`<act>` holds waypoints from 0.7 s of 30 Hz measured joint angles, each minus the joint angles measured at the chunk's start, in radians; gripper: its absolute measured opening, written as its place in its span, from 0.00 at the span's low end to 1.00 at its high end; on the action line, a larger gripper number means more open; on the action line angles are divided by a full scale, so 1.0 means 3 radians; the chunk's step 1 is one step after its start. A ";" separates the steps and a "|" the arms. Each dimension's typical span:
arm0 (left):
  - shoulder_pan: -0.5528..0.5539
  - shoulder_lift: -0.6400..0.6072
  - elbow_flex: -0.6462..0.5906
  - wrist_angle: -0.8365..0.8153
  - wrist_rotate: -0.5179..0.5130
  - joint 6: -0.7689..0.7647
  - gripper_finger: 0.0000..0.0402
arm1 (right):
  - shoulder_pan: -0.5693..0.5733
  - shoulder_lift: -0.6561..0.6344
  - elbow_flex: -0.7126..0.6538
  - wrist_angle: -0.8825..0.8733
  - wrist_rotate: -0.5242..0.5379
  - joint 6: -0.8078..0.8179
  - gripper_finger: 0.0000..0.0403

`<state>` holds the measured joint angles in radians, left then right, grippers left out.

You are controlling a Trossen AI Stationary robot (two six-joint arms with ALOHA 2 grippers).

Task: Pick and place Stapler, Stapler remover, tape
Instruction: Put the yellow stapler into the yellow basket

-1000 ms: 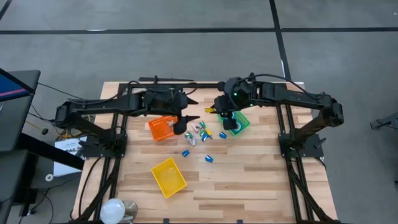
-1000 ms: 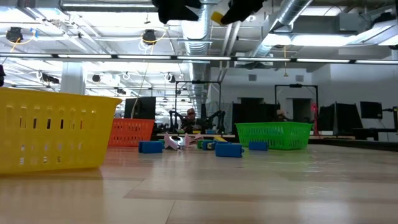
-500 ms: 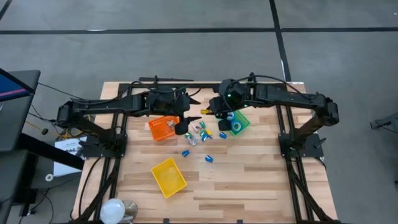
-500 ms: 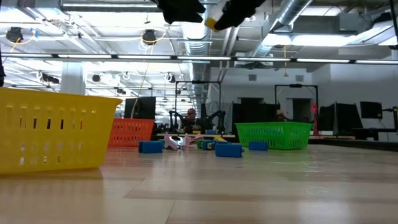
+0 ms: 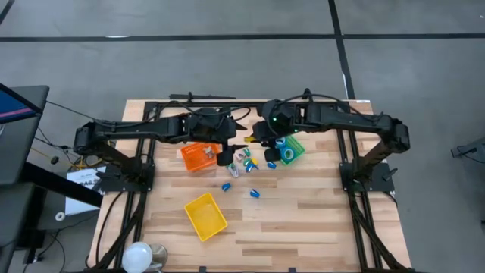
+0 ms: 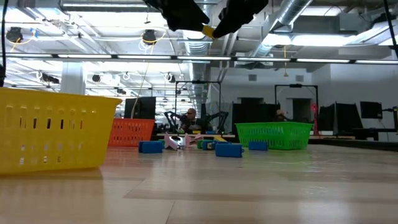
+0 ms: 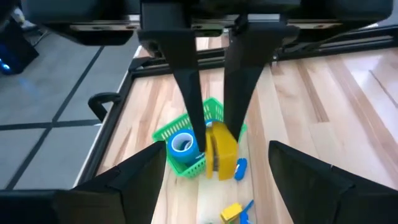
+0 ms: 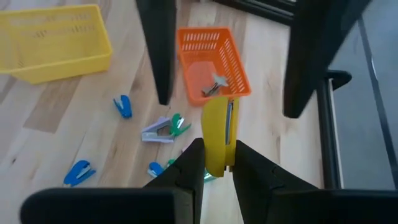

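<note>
a yellow stapler [image 8: 217,140] is held upright between the fingers of the right gripper [image 8: 217,163], above the middle of the table [image 5: 303,220]. in the right wrist view, small blue staplers [image 8: 123,106] and a pale staple remover [image 8: 157,130] are seen scattered on the wood below it, with the orange bin [image 8: 213,61] just past them, a grey metal piece lying inside, and the yellow bin [image 8: 55,41] well apart to one side. the left gripper [image 7: 211,124] is held above the table with its fingers spread wide and nothing between them. past them the yellow stapler [image 7: 221,149] in the other gripper is seen, with the green bin [image 7: 214,115] behind it and a roll of blue tape [image 7: 182,144] lying inside that bin. from above, the two grippers are seen close together over the scattered pieces, between the orange bin [image 5: 195,156] and the green bin [image 5: 294,148].
</note>
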<state>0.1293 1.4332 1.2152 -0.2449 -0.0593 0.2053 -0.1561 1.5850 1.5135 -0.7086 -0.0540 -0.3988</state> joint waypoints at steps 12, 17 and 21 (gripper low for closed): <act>-0.0001 0.0002 0.0000 0.0002 0.0000 0.0000 0.60 | -0.0004 -0.0001 0.0000 -0.0006 0.0006 0.0000 0.15; 0.0010 0.0002 0.0000 -0.0018 -0.0067 0.0035 0.58 | -0.0004 -0.0001 0.0000 -0.0006 0.0006 0.0000 0.15; 0.0010 0.0002 0.0000 -0.0030 -0.0125 0.0157 0.57 | -0.0004 -0.0001 0.0000 -0.0006 0.0006 -0.0001 0.15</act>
<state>0.1322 1.4338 1.2152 -0.2539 -0.0969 0.2524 -0.1574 1.5848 1.5135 -0.7105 -0.0521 -0.3990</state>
